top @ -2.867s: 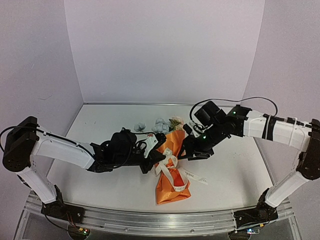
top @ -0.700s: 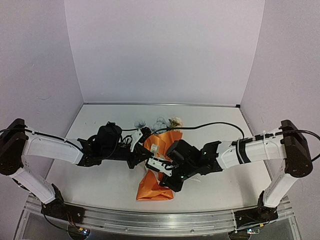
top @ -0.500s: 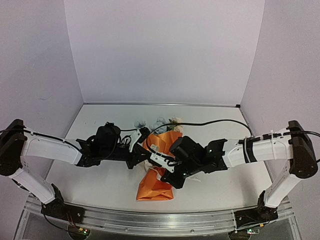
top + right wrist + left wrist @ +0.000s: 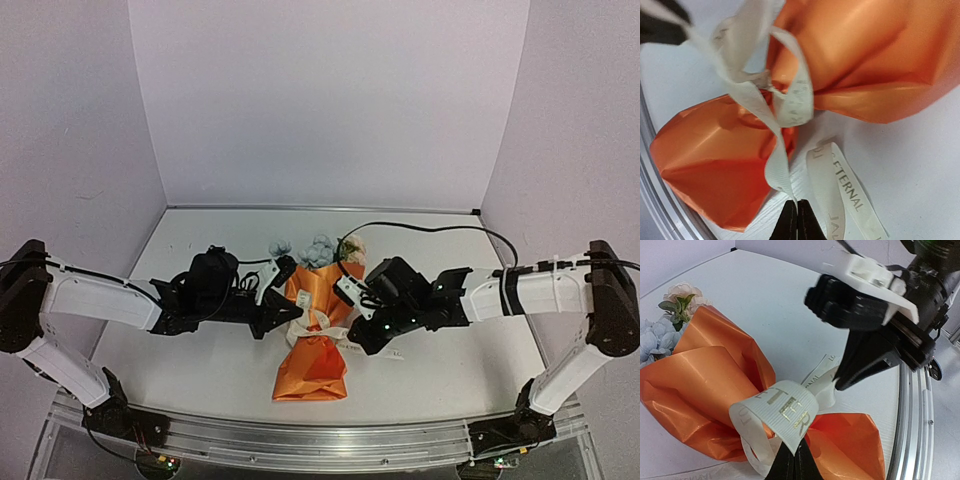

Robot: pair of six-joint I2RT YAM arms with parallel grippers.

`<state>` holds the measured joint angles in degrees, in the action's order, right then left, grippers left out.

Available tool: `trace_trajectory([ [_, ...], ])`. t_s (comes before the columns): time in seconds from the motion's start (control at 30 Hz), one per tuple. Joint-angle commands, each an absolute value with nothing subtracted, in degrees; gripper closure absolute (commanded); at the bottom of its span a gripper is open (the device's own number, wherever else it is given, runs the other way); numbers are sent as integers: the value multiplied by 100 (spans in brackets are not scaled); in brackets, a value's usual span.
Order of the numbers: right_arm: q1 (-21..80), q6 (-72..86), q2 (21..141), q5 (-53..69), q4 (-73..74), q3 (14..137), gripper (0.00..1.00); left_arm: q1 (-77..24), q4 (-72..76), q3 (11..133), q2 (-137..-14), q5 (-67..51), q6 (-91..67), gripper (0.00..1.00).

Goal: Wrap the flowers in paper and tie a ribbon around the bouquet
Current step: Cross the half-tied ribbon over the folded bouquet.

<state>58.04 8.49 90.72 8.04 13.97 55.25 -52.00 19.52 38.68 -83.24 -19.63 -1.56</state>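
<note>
The left gripper (image 4: 792, 466) is clamping the ribbon (image 4: 790, 407) just left of the bouquet (image 4: 316, 365). The right gripper (image 4: 797, 222) is pinching another strand just right of it.

We see the flowers (image 4: 680, 295) only as blooms cut by the left wrist view's edge but whole in the top view, stems hidden inside the paper (image 4: 705, 380), and the ribbon (image 4: 832, 185) tail runs off the right wrist view's bottom.
</note>
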Motion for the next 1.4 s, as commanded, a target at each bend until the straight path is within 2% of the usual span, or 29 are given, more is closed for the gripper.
trace_trajectory([
  [0.0,5621,1408,8808,489,1367,5489,100,-5156,2091,3841,-8113,-2094,-185,100],
  [0.2,5508,1520,8781,37,1591,5624,100,-5133,2057,3849,-8088,-2181,-168,100],
  [0.47,5491,2107,9160,1892,2083,6508,100,-5133,1879,3962,-8189,-2371,-192,100],
  [0.57,5491,2262,9276,2117,2304,6634,100,-5140,1915,3914,-8182,-2488,-396,100],
  [1.03,5448,2529,9718,2008,3013,6953,100,-6088,1207,3855,-8090,-2022,-273,96],
  [1.37,5334,2771,9880,1845,3014,7009,100,-6371,511,4529,-8665,-1978,360,90],
])
